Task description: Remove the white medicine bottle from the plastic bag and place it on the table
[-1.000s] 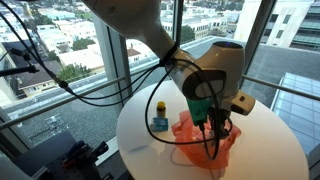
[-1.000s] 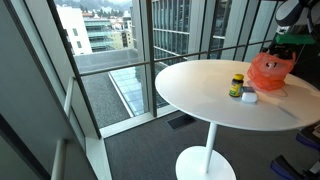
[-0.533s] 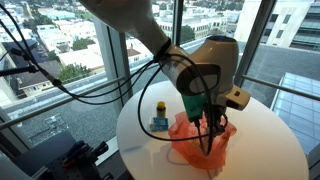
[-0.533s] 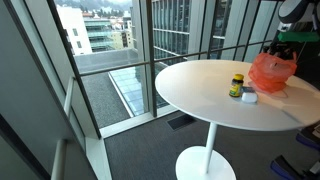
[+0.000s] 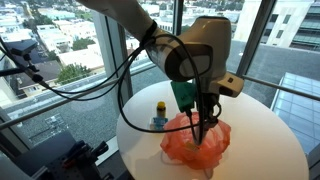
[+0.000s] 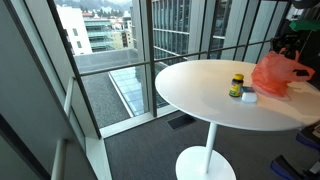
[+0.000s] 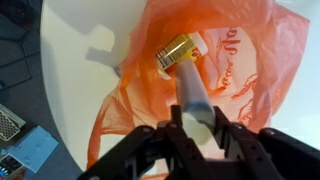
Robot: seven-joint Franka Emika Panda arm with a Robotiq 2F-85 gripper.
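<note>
In the wrist view my gripper (image 7: 198, 126) is shut on a long white medicine bottle (image 7: 191, 88) with a gold-labelled item beyond its far end. The bottle is held above the crumpled orange plastic bag (image 7: 252, 60), which lies open on the white round table (image 7: 75, 60). In an exterior view the gripper (image 5: 205, 120) hangs just over the bag (image 5: 195, 145); the bottle itself is hard to make out there. In an exterior view the bag (image 6: 276, 74) sits at the table's far side and the gripper is mostly cut off by the frame edge.
A small dark bottle with a yellow cap (image 5: 160, 112) stands on the table beside the bag, next to a small blue-and-white item (image 6: 250, 97); the bottle shows in both exterior views (image 6: 237, 84). Black cables (image 5: 120, 80) hang off the arm. Glass walls ring the table.
The arm has risen and the gripper has lifted with the white bottle. The bag has shifted a little on the table.
</note>
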